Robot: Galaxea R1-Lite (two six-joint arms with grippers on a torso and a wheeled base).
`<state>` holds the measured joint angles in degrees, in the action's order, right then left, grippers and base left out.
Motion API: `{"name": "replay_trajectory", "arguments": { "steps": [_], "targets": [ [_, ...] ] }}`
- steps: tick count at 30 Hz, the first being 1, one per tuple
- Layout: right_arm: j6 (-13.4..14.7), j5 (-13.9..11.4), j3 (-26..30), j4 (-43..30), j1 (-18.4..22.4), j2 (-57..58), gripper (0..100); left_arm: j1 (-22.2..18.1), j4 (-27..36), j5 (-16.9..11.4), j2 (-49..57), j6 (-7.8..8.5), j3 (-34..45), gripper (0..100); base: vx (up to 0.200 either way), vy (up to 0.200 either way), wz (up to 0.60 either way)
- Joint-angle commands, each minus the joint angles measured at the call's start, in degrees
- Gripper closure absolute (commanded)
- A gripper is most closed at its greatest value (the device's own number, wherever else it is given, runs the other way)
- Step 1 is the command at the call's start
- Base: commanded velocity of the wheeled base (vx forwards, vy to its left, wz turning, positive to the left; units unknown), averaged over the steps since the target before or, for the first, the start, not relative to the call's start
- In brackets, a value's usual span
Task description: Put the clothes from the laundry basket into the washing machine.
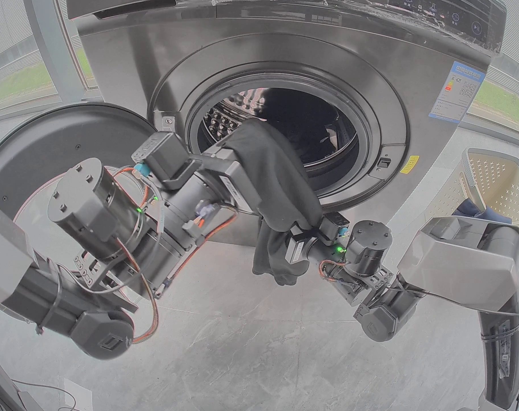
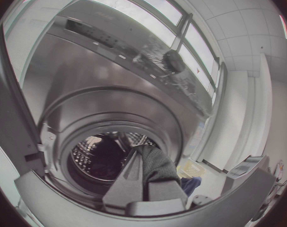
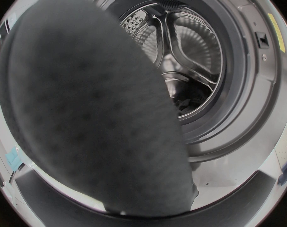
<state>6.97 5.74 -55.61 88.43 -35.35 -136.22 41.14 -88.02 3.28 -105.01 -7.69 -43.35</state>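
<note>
A black garment (image 1: 276, 178) hangs in front of the washing machine's (image 1: 356, 47) round drum opening (image 1: 322, 109). My left gripper (image 2: 145, 171) is shut on its upper end, at the near left rim of the opening. The cloth runs down over my right gripper (image 1: 296, 240), lower and in front of the opening, and its tail hangs toward the floor. In the right wrist view the black garment (image 3: 86, 111) hides that gripper. Dark clothes (image 3: 187, 101) lie inside the drum. The beige laundry basket (image 1: 493, 181) stands on the right with blue cloth (image 1: 471, 208) in it.
The machine's round door (image 1: 59, 138) stands swung open on the left, behind my left arm. Grey tiled floor (image 1: 259, 343) lies in front of the machine. Windows run behind and beside it.
</note>
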Motion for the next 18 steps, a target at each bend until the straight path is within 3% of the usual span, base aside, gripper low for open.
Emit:
{"name": "replay_trajectory", "arguments": {
  "steps": [1, 18],
  "targets": [
    [-0.03, -0.03, 4.55, 0.08, 2.13, 5.61, 100, -5.46, -0.31, 1.03, -1.43, 0.05, 1.87, 100, 0.0, 0.0, 0.0],
    [0.5, 0.23, 10.97, -0.01, 2.92, 18.09, 100, -10.21, -0.49, 0.5, -10.65, 0.4, 11.45, 100, 0.0, 0.0, 0.0]
  ]
}}
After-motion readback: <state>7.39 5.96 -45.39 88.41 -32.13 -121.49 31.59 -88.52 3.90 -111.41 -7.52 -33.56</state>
